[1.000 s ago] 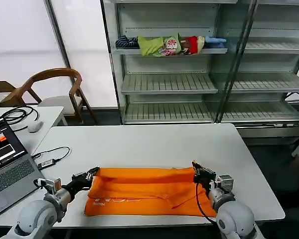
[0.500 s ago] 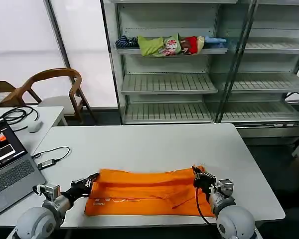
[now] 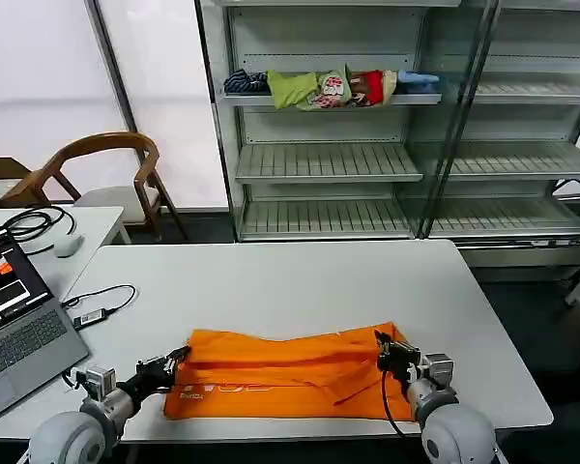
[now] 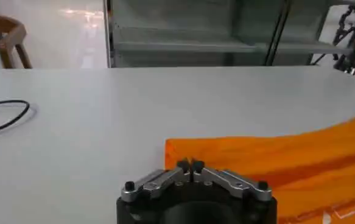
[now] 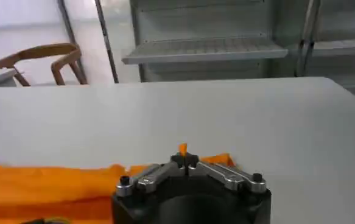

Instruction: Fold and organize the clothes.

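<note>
Both grippers have drawn back toward the robot over the last second, and the far edge of the orange T-shirt [image 3: 285, 375] has come with them, so the cloth now lies as a narrower band across the near part of the white table [image 3: 300, 280]. The left gripper [image 3: 176, 359] is pressed shut at the shirt's far left corner; in the left wrist view its fingertips [image 4: 190, 165] meet with the orange edge right at them, though whether cloth is actually pinched between them is hard to tell. The right gripper [image 3: 385, 350] is also closed, and here the grasp is plainer: a small tuft of orange sticks up between its closed tips [image 5: 184, 159] in the right wrist view. The rest of the shirt spreads between the two grippers and just nearer the robot than their tips (the pale lettering sits close beside the left one). Judged from this, the long fold is mostly laid over: the lifted far edge has been carried toward the near hem. What seems left is to set that edge down flat, let go, and then fold the band across its length.
</note>
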Tool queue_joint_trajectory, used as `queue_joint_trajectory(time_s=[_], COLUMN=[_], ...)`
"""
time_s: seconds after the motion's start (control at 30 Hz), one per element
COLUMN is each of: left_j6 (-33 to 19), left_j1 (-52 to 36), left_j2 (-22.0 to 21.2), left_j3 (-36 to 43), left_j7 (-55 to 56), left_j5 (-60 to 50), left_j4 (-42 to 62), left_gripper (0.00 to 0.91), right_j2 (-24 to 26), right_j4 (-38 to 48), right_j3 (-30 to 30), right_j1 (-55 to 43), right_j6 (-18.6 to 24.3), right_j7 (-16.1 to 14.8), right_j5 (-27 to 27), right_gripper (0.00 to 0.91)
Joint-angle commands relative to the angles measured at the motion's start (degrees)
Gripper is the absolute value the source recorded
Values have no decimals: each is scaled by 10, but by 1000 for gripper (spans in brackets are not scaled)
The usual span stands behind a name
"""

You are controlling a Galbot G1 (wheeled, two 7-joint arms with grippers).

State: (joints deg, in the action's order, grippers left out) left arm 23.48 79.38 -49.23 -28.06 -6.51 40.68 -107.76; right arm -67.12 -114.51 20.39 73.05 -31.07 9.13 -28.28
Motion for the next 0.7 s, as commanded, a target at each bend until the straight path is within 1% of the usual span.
queue_joint_trajectory(time_s=[0.03,0.1,0.13,0.17,0.2,0.47,0.7], left_j6=[0,0,1,6,10,18,8], left_j1=[9,11,10,10,10,13,8], left_j2=[1,2,2,3,3,0,4], left_j3=[-2,-4,-4,-5,-5,-4,-23], left_j7=[0,0,-1,-1,-1,3,30], left_j5=[-2,-3,-3,-6,-7,-25,-9], left_j4=[-2,-2,-2,-2,-3,-12,-29], left_gripper=[30,50,907,907,907,907,907], right_j2=[-1,-1,-1,0,-1,2,1], right_j4=[4,4,3,2,2,-14,-45], right_j3=[-2,-3,-4,-4,-4,17,43], right_j1=[1,3,5,7,9,23,56], right_j6=[1,2,-1,-3,-3,-2,10], right_j7=[-1,-4,-6,-5,-4,-5,-13], right_j5=[4,11,15,19,23,38,54], right_gripper=[0,0,232,736,907,907,907])
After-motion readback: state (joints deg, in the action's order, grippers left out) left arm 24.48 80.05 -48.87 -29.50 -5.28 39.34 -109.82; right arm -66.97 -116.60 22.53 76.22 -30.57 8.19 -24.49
